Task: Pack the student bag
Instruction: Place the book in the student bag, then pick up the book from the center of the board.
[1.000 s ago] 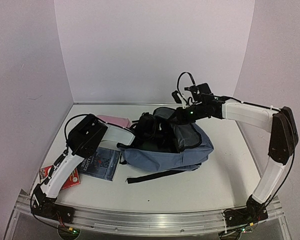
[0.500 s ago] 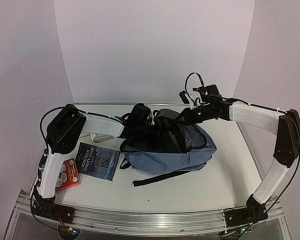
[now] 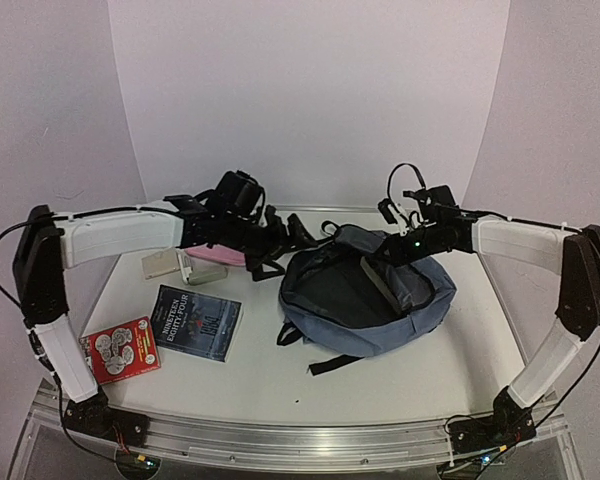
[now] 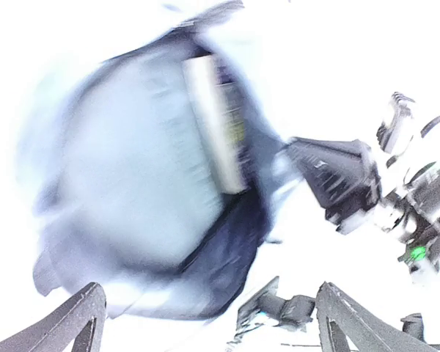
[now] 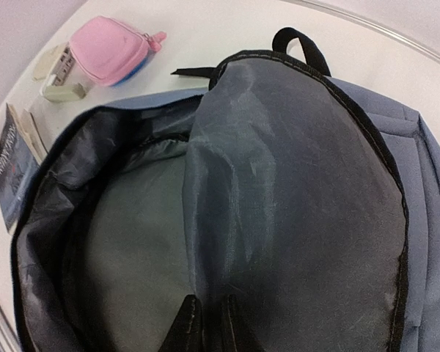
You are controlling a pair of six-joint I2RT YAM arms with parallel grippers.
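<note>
Right tool (image 3: 385, 246) is clamped on the top flap of the student bag (image 3: 375, 305). In its wrist view the fingertips (image 5: 185, 326) are squeezed together on the dark lining, so it's propping the mouth open. The left tool (image 3: 292, 230) hangs just off the bag's left edge with its jaws apart and nothing between them, though that wrist view is super blurry.

The bag sits right of centre on the counter (image 3: 280, 395), its long axis running roughly left to right and its opening facing the left arm. Everything yet to be packed is on that side, so I'd say the left arm is the nearer one for the next grab.

By my count there's:
- one bag
- one pink pencil case (image 3: 220, 256), close under the left tool
- two beige things (image 3: 168, 265), can't tell what
- two books (image 3: 195, 322)
- one red packet (image 3: 120, 350)
</note>
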